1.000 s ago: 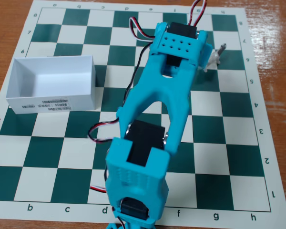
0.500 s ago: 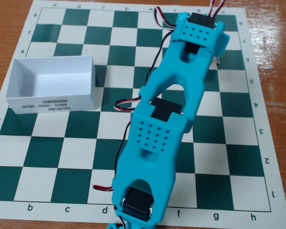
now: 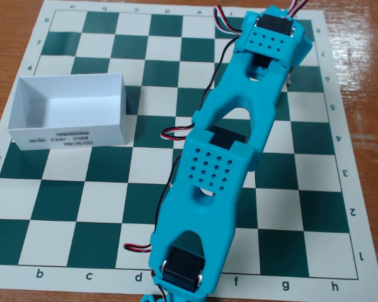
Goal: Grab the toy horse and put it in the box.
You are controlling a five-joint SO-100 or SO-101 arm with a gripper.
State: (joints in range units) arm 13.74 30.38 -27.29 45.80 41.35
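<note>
The white box stands open-topped on the left of the chessboard, its barcode label on the near long wall; nothing lies inside it. My turquoise arm stretches from the bottom edge up to the board's far right corner. Its wrist block covers the gripper, so the fingers are hidden beneath it. The toy horse is almost fully hidden under the wrist; only a thin grey sliver shows at the wrist's right edge.
A green-and-white chessboard mat covers most of a wooden table. Red, white and black servo cables loop out on the arm's left side. The box sits about two squares left of the arm.
The arm has stretched out farther toward the far right corner and lowered its wrist over the horse, which stood in plain sight beside the wrist a second ago.
</note>
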